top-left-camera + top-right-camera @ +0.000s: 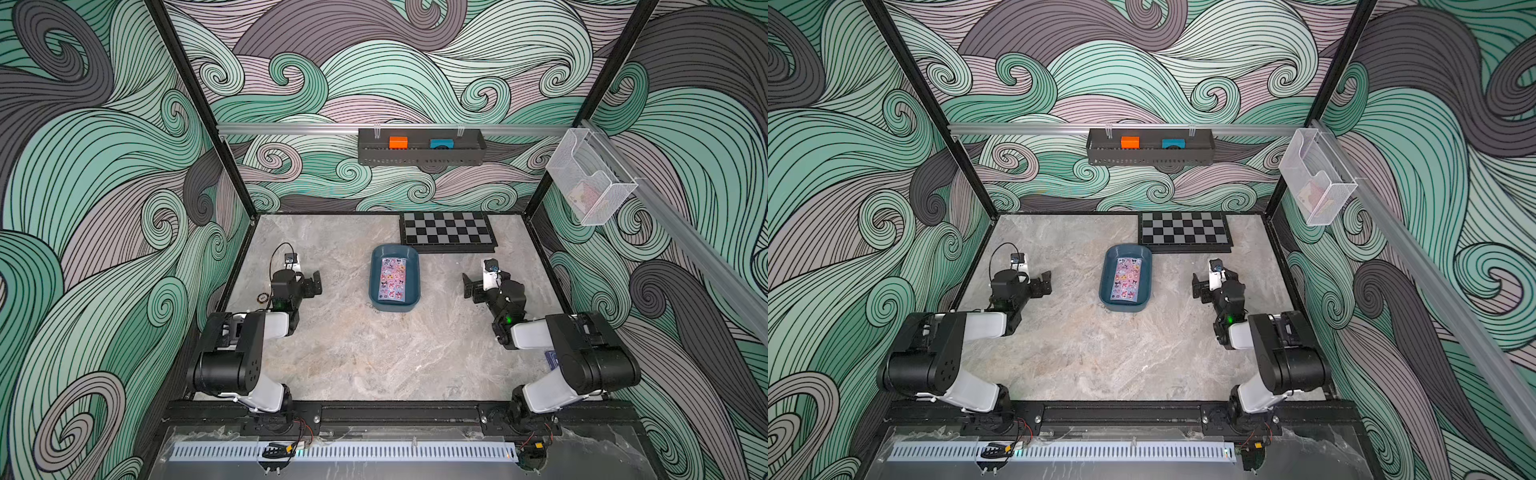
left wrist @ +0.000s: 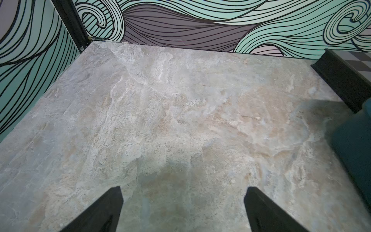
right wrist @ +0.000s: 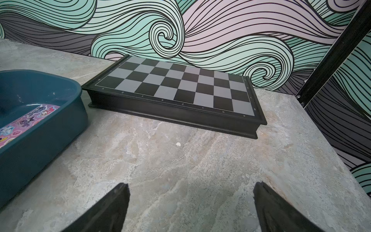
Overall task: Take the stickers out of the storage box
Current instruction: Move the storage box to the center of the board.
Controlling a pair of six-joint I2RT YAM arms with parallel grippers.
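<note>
The storage box [image 1: 395, 252] stands near the middle of the table [image 1: 353, 353], its long side running away from the robot. The stickers [image 1: 392, 278] lie flat on its bottom; the top sheet is pink and purple with small cartoon figures, and how many sheets are under it I cannot tell. The right wrist view shows the same box [image 3: 40, 128] with the sheet [image 3: 26, 120] inside, below the rim.

On the back wall hangs a black perforated tray [image 1: 419, 160] which holds 1 orange block [image 1: 398, 142] and 1 blue block [image 1: 441, 144]. A clear bin [image 1: 590, 178] on the right wall holds something pale, too unclear to name.

The far right corner of the box is just beside a chessboard [image 1: 446, 230] that lies along the back edge; whether they touch I cannot tell.

The left gripper [image 1: 319, 283] and the right gripper [image 1: 467, 286] are on either side of the box, both apart from it, with bare table between. In each wrist view the 2 fingers stand wide apart with nothing between them: left [image 2: 183, 188], right [image 3: 192, 183]. The near half of the table is free.
</note>
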